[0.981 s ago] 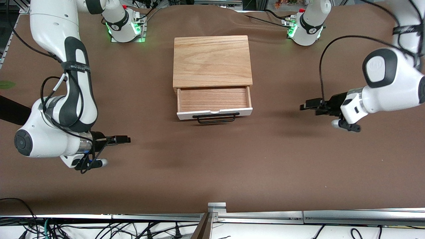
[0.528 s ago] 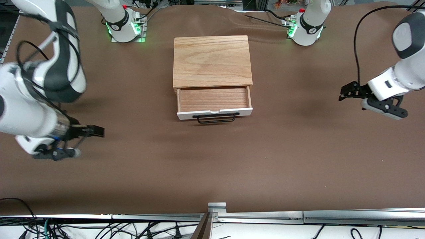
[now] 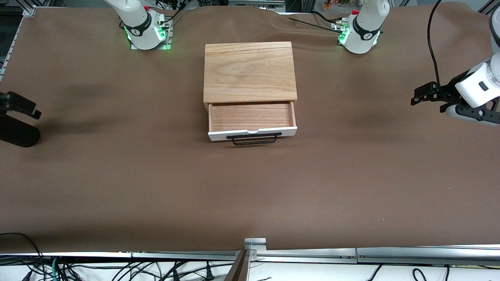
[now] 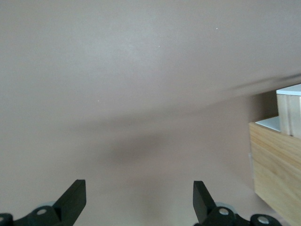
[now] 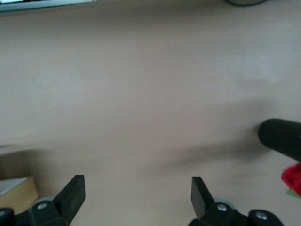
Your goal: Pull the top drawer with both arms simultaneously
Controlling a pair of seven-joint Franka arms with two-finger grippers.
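Observation:
The top drawer [image 3: 251, 116] stands pulled out of the wooden box [image 3: 249, 72] and shows its light-brown inside. Its white front panel [image 3: 218, 135] and black bar handle [image 3: 254, 139] face the front camera. My left gripper [image 3: 421, 96] hangs open and empty over the cloth at the left arm's end of the table, well apart from the drawer. My right gripper [image 3: 26, 107] is open and empty at the right arm's end, its arm mostly out of view. Both wrist views show open jaws, left [image 4: 138, 198] and right [image 5: 136, 197], over bare cloth.
Brown cloth [image 3: 250, 195] covers the table. The arm bases [image 3: 145, 29] [image 3: 361, 30] stand beside the box's back corners. A black rounded object [image 3: 17, 136] lies at the table's edge near my right gripper, also in the right wrist view [image 5: 282, 139]. A box corner shows in the left wrist view [image 4: 275, 165].
Both arms have drawn away from the drawer toward their own ends of the table and risen. The right arm has mostly left the front view. The drawer has not moved.

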